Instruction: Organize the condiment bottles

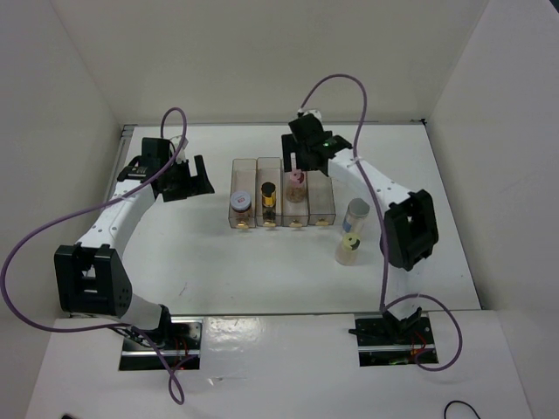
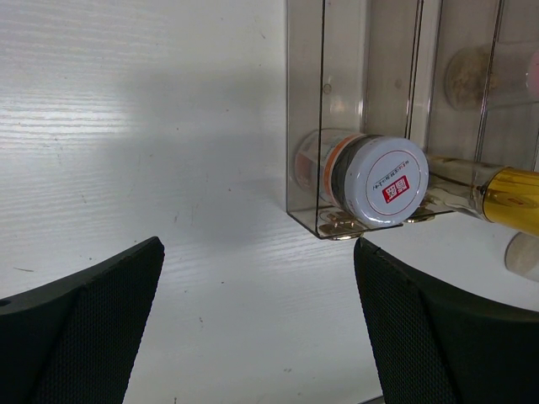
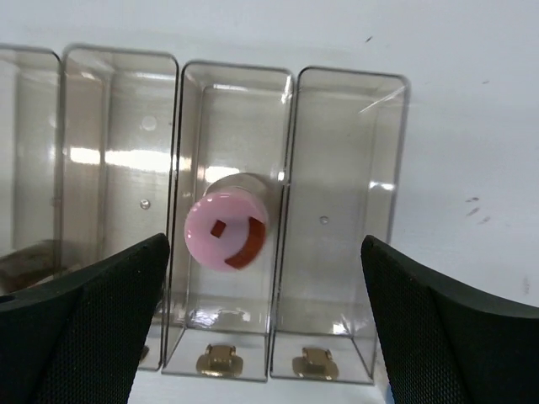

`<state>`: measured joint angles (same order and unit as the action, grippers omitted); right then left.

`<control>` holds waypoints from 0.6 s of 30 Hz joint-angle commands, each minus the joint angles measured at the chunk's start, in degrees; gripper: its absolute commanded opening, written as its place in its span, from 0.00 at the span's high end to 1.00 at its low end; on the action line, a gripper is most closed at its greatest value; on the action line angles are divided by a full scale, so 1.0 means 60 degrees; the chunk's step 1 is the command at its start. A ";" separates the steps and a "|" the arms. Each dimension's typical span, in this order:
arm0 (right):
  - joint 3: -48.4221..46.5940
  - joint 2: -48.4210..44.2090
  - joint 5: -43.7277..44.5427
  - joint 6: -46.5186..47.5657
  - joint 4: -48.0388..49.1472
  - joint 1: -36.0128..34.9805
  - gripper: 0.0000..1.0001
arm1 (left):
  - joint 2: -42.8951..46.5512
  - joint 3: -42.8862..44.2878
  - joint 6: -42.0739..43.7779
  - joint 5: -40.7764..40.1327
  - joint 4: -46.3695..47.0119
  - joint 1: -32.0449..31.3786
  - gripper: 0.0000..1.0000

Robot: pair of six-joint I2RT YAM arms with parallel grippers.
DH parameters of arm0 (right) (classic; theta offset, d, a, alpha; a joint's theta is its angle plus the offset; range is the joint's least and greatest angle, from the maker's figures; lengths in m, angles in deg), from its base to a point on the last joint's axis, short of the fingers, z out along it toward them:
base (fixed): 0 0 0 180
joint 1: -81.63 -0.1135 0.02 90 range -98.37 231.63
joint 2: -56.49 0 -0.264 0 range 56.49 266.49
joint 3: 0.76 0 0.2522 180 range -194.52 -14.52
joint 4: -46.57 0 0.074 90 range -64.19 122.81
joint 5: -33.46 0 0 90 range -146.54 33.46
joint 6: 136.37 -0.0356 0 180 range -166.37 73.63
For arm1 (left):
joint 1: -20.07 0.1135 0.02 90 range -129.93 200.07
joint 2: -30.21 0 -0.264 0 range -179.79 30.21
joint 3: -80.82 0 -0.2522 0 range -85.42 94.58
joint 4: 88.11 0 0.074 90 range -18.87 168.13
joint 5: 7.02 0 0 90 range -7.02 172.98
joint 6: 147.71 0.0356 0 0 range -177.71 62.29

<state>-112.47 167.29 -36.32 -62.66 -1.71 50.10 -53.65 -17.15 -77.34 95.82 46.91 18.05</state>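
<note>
A clear four-slot tray [image 1: 323,206] stands mid-table. Its left slot holds a jar with a pink-white lid [image 1: 241,205], the second a jar with a black top and a gold band [image 1: 269,195], the third a pink-lidded jar [image 1: 297,181]; the right slot is empty. A taller grey-lidded jar [image 1: 357,212] and a pale jar with a yellow-green lid [image 1: 348,247] stand on the table right of the tray. My left gripper [image 1: 194,182] is open and empty, left of the tray. My right gripper [image 1: 307,160] is open and empty above the tray's far end, over the pink-lidded jar [image 3: 226,229].
The left wrist view shows the pink-white lid [image 2: 383,179] and gold band [image 2: 509,200] at the tray's near end [image 2: 305,126]. White walls enclose the table on three sides. The right arm's elbow [image 1: 410,229] hangs just right of the two loose jars.
</note>
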 commanded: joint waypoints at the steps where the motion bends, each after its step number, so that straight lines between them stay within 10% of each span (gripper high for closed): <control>1: -0.0304 -0.1882 0.0349 -0.0258 -0.0208 0.0289 0.01 | 0.0192 0.0399 0.0138 0.0189 0.0297 0.0044 0.01; 18: 0.5468 -0.6513 -0.0867 -0.1573 -0.1584 0.0201 0.01 | 0.0279 0.0121 0.0051 0.0189 0.0472 0.0044 0.01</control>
<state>-81.80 133.41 -40.69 -67.54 -7.17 51.98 -53.60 -17.15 -77.37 95.95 48.24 18.05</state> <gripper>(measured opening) 0.985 0.992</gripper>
